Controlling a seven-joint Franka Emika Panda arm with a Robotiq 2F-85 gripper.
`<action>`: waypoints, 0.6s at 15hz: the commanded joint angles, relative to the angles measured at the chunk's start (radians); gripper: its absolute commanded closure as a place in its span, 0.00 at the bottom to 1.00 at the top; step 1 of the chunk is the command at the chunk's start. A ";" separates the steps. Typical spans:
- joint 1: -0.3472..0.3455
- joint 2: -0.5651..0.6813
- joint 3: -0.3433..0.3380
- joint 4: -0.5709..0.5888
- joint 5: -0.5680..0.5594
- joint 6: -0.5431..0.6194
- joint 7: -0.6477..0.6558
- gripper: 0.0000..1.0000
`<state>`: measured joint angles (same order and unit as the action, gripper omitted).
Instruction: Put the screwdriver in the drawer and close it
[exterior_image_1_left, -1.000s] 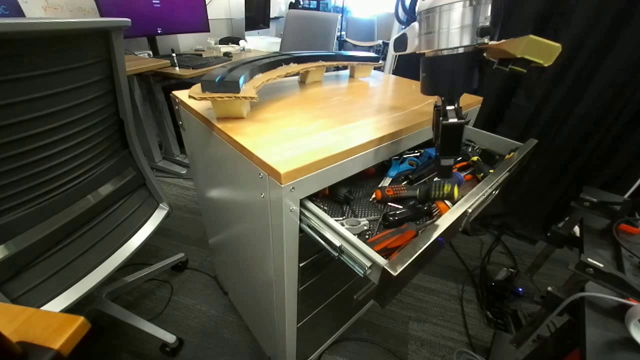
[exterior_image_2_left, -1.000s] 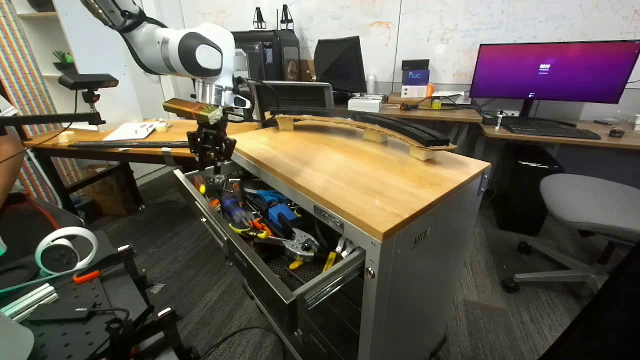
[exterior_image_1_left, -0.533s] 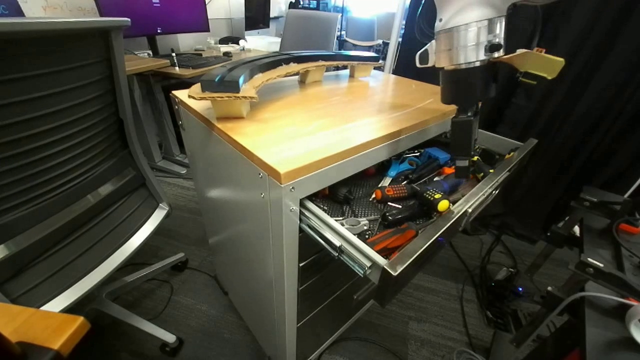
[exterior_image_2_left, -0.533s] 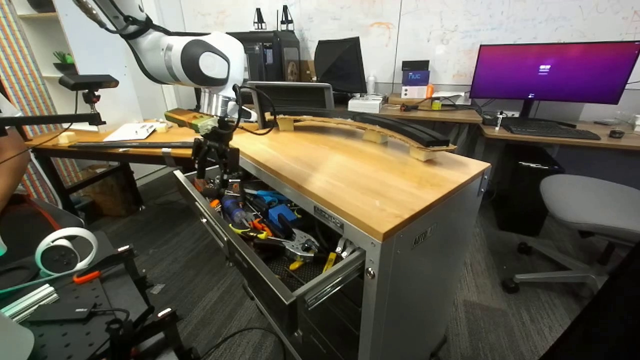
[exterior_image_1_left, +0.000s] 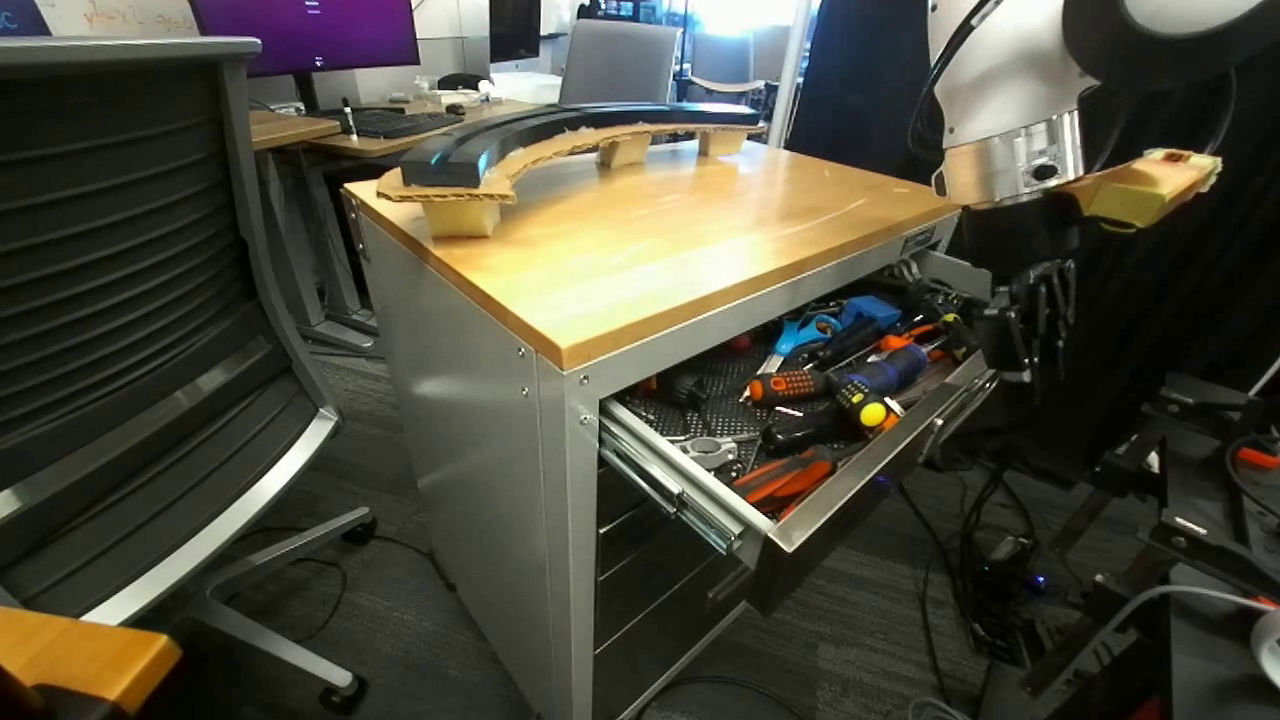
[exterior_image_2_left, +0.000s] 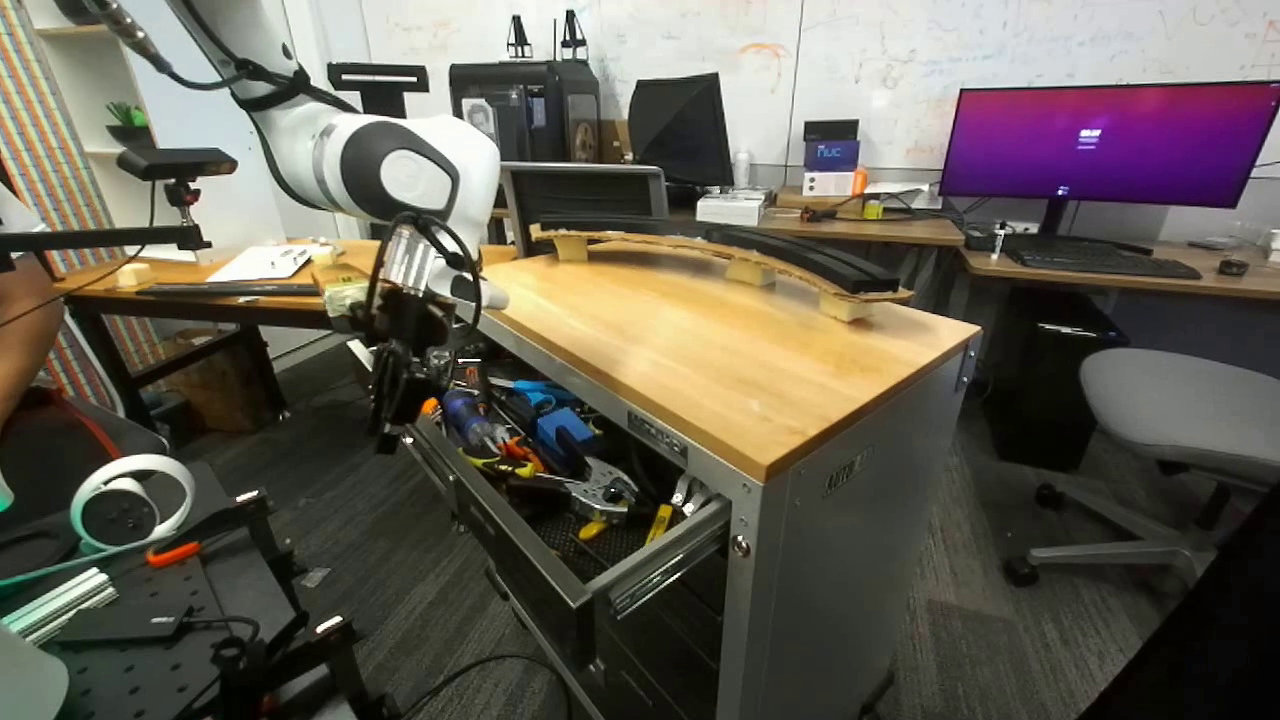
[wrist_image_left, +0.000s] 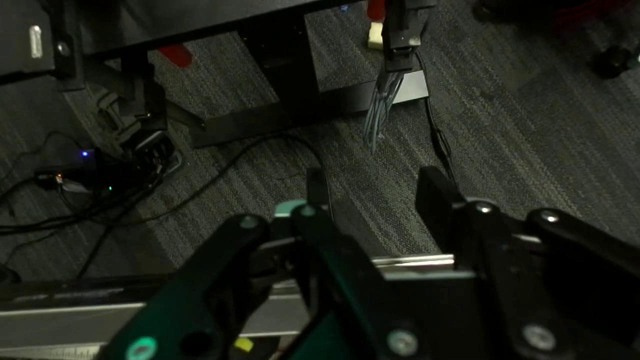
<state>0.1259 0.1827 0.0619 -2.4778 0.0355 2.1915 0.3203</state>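
Fingers (wrist_image_left: 437, 205), apart, have moved past the drawer (exterior_image_1_left: 880, 455); screwdriver (exterior_image_1_left: 860, 401) lies front-to-back, yellow end frontward.

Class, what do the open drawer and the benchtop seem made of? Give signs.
The drawer seems metal, with satin grey sides and a glinting rim. The benchtop is probably glossy wood: honey brown with bright glare, though laminate could look similar.

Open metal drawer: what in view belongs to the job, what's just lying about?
For the job:
dark-fronted grey metal drawer
black two-fingered gripper

Just lying about:
yellow-ended screwdriver
orange-and-black-handled tool
bright-blue-handled tool
curved black bar
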 joint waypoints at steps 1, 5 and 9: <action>0.011 0.010 0.012 -0.025 0.024 0.172 0.053 0.80; 0.058 0.046 0.014 0.007 -0.060 0.367 0.146 0.97; 0.064 0.098 -0.005 0.066 -0.047 0.523 0.183 0.94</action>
<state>0.1690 0.2257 0.0747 -2.4855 0.0060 2.5926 0.4557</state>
